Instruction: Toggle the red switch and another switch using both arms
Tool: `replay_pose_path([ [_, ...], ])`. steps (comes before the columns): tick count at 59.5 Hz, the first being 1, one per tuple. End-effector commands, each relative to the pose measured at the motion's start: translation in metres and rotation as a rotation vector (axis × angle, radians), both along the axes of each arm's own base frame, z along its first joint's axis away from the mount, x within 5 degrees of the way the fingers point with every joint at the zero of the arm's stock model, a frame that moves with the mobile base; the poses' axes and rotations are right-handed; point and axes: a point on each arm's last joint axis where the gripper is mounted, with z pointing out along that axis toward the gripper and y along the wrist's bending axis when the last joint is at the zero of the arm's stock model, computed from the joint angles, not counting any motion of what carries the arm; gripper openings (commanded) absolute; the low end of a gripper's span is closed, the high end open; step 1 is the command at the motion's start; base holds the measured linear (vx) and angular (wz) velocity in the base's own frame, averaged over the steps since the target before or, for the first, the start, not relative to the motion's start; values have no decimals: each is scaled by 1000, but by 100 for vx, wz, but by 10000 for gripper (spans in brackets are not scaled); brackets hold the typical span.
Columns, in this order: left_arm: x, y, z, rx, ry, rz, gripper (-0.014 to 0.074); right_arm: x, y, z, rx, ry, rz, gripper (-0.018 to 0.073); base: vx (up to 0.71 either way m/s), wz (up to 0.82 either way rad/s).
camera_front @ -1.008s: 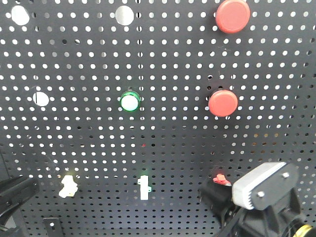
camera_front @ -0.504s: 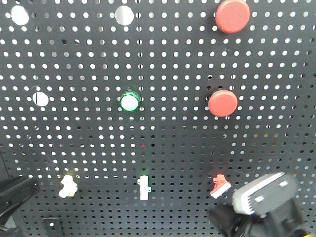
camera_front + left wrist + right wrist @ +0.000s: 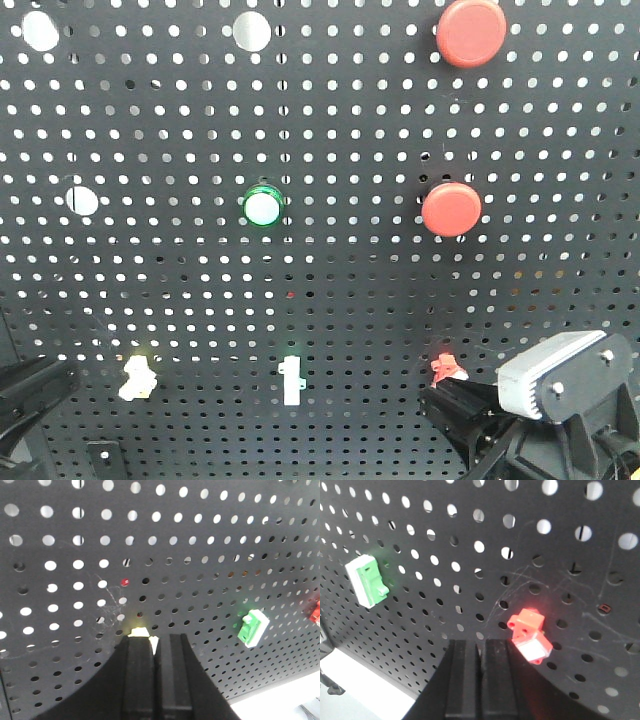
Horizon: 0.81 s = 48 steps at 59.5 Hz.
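Note:
The red switch (image 3: 443, 368) sits low on the right of the pegboard, and its white lever tip (image 3: 535, 648) points down and right. My right gripper (image 3: 436, 402) is shut just below and left of it, apart from it; the right wrist view shows the fingertips (image 3: 480, 643) together. The pale yellow switch (image 3: 138, 377) is low on the left. My left gripper (image 3: 52, 386) sits left of it, shut. In the left wrist view that switch (image 3: 140, 632) peeks just over my shut fingertips (image 3: 155, 639); whether they touch it is unclear.
The black pegboard (image 3: 350, 300) also carries a white toggle with a green base (image 3: 291, 378) between the two switches, a green-ringed white button (image 3: 263, 206), two big red push buttons (image 3: 452, 209) (image 3: 471, 32), and round white caps (image 3: 83, 200). A grey boxy housing (image 3: 565, 375) tops my right arm.
My right gripper has moved only slightly near the red switch. The left gripper has barely moved.

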Motion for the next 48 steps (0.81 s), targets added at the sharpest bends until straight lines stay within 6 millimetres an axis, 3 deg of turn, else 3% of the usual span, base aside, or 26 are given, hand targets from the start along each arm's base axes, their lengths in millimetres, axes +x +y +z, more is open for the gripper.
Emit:
replay_pose_path([
  [1, -2, -1, 18, -60, -100, -15, 2, 1, 0, 22, 70, -113, 6, -6, 0, 0],
  [15, -3, -1, 17, -47, -104, -16, 2, 1, 0, 22, 70, -113, 6, -6, 0, 0],
  [25, -28, 24, 3, 62, -208, 53, 2, 1, 0, 22, 70, -113, 6, -6, 0, 0],
  [38, -73, 59, -48, 144, -292, 261, 2, 1, 0, 22, 70, -113, 6, -6, 0, 0],
  [48, -95, 68, -92, 126, -332, 350, 2, 1, 0, 22, 70, -113, 6, -6, 0, 0],
])
